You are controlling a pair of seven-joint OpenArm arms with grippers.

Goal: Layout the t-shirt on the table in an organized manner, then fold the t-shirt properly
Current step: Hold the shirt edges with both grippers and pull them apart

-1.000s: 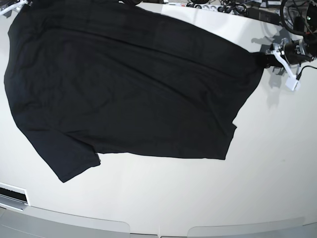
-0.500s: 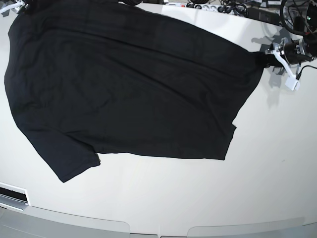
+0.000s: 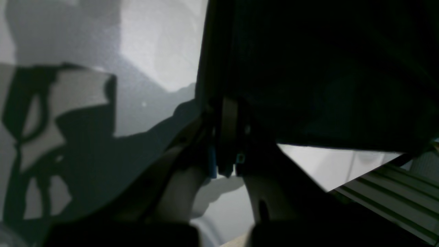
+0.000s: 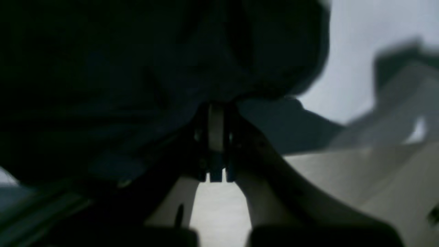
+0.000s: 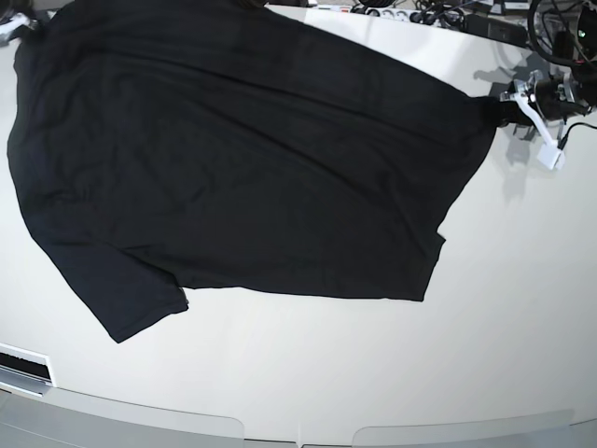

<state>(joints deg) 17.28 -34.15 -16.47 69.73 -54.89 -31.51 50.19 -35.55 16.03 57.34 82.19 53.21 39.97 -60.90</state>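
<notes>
- Glossy white surface (image 5: 308, 373) fills the base view, its curved near edge running along the bottom and a tangle of cables (image 5: 420, 14) lining the far side.
- Black t-shirt (image 5: 233, 159) lies spread across the far left and middle of the surface, mostly flat, with one short sleeve (image 5: 131, 299) pointing toward the near left edge.
- At the far right corner of the cloth, the left end effector (image 5: 499, 107) is clamped on the t-shirt, its black fingers reaching in from the arm at the right edge of the base view.
- Left wrist view shows that end effector (image 3: 224, 137) pressed together with dark fabric (image 3: 308, 68) bunched at and above the fingertips, and bright surface (image 3: 164, 44) beyond it crossed by hard shadows.
- Right end effector (image 4: 216, 137) appears closed in its own wrist view, black cloth (image 4: 137, 68) draped over and pinched at the tips; the picture is dim and blurred.
- In the base view only a sliver of white (image 5: 9, 23) shows at the far left corner, beside the shirt's top edge, where the right arm works.
- A pale slotted rail (image 3: 394, 192) sits at the lower right of the left wrist view, past the surface's edge.
</notes>
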